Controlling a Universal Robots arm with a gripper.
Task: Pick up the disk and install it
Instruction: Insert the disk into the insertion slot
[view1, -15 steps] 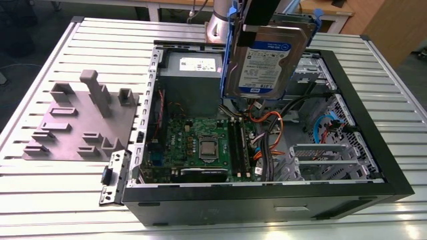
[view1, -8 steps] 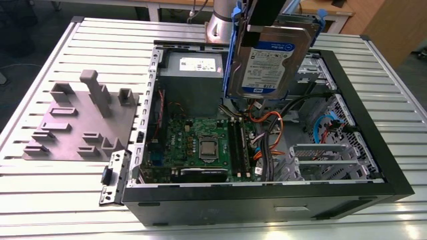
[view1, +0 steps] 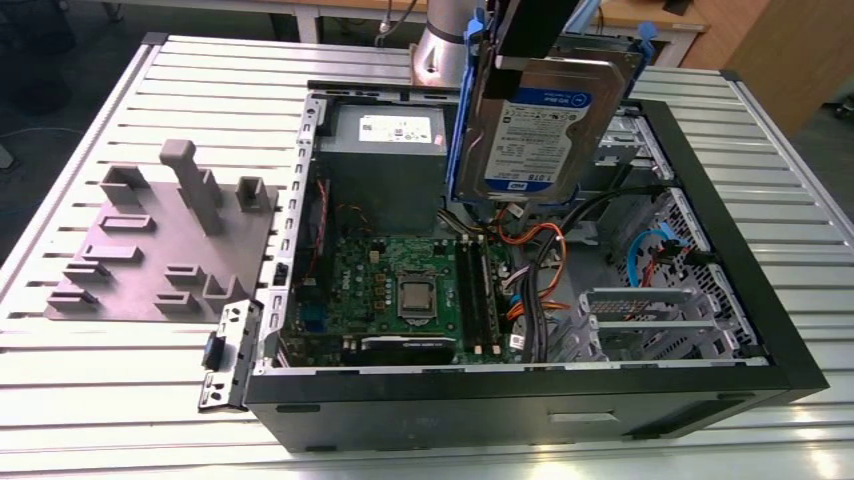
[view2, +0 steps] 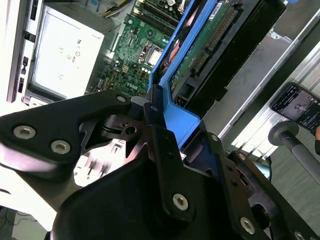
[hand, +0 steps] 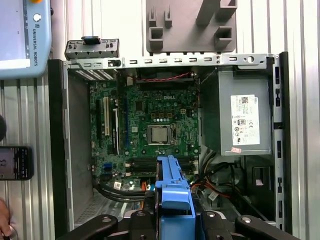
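Note:
The disk (view1: 547, 130), a silver hard drive with a white-and-blue label in blue rails, hangs tilted on edge above the back of the open computer case (view1: 534, 395). My gripper (view1: 534, 45) is shut on its upper end. In the second wrist view the black fingers (view2: 156, 117) clamp the blue rail, and the disk's green circuit-board side (view2: 210, 45) points away toward the case. The first wrist view looks down over the gripper (hand: 175, 220) and the blue rail (hand: 173, 185) onto the motherboard (hand: 155, 130) below.
Inside the case are a grey power-supply box (view1: 384, 150), bundled cables (view1: 547, 250) and a metal drive cage (view1: 647, 320). A grey fixture plate (view1: 160, 240) with upright blocks lies on the slatted table at the exterior view's left. A phone (hand: 15, 162) is held beside the case.

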